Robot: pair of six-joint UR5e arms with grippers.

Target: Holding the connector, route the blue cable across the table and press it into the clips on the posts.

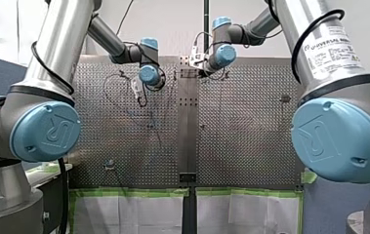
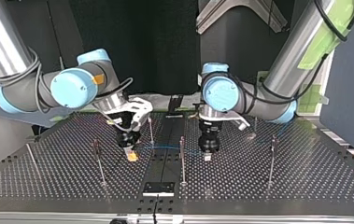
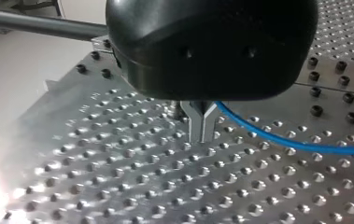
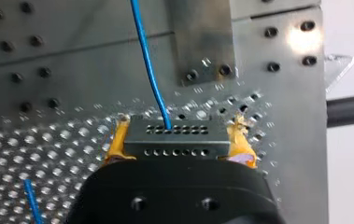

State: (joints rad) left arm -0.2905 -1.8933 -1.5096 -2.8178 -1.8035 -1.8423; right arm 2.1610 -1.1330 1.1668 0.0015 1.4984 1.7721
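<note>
A: Start with the front view. What does it give you?
B: Little, so don't lean on it. You see both arms reaching far over the tabletop [image 1: 251, 146], with the left claw [image 1: 136, 89] and the right claw [image 1: 196, 60] working near its middle. Their fingers are too small to read there.
A: And the top view?
B: The sides cross there. At its left you have the right claw low over the tabletop, clenched on the connector [image 2: 131, 157]. The blue cable [image 2: 163, 146] runs from it past the middle post [image 2: 182, 156] to the left claw at the view's right. I'd judge the two holds are there to control the span, so you can steer it onto a post.
A: Left wrist view?
B: The metal fingers [image 3: 197, 126] are closed tip to tip just above the tabletop. The cable comes out from right behind them. You cannot tell whether it is pinched or only guided.
A: Right wrist view?
B: The yellow pads [image 4: 115, 142] grip the connector by its two ends, and the cable leaves the face that points away from the claw. That hold leaves the wire free to swing. I see no clip holding the cable, so the pressing looks not yet begun
</note>
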